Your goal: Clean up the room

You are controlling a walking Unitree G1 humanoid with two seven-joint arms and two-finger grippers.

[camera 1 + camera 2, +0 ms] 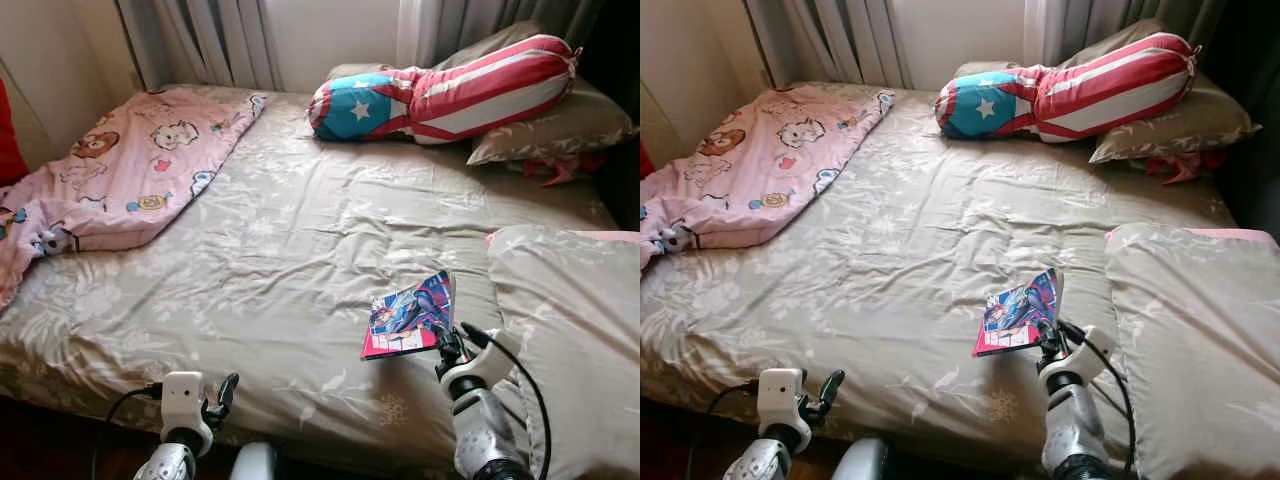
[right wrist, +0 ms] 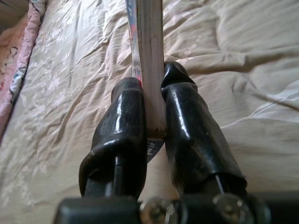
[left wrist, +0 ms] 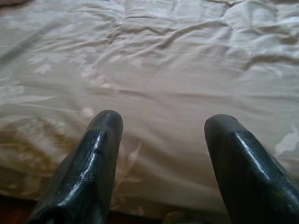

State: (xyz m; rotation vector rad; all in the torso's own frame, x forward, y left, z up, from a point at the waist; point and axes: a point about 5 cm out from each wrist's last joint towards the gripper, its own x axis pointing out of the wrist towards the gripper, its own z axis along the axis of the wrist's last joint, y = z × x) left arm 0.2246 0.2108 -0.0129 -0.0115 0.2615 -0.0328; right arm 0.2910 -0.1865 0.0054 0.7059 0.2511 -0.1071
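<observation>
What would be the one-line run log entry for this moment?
right gripper: shut on thin colourful comic book, held above beige floral bed sheet | left gripper: open, empty, near bed edge

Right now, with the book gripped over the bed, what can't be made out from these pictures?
- Book title: cover print too small in the eye views; the right wrist view gives just its page edge between the right gripper fingers.
- Red item at the bed's far right: mostly under a pillow, unidentifiable.
- Floor: cut off by the lower edge.
</observation>
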